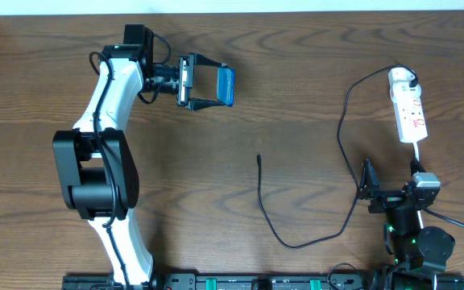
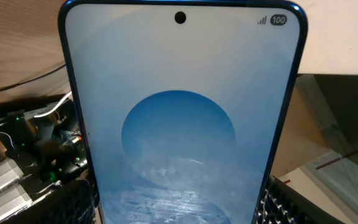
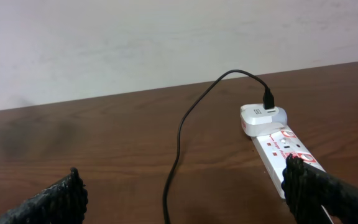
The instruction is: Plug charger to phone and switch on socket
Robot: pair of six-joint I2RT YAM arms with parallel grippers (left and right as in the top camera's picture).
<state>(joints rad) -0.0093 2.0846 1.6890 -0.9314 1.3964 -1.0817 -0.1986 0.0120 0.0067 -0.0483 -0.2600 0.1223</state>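
The left gripper (image 1: 218, 87) clamps the phone (image 2: 179, 124) by its long side edges, screen lit, toward the counter's far edge, left of centre. Rigid, slick and probably fragile, the phone calls for a firm edge hold. The right gripper (image 3: 182, 171) gapes wide and empty near the near right corner. The charger (image 1: 343, 137) trails limp from the socket (image 1: 410, 113) at the far right corner, its plug tip (image 1: 258, 158) lying mid-counter. It looks best pinched just behind that stiff tip.

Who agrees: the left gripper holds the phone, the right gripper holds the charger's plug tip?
Wrong: the right gripper is open and empty; the overhead view shows the charger's plug tip on the table. The left gripper does hold the phone.
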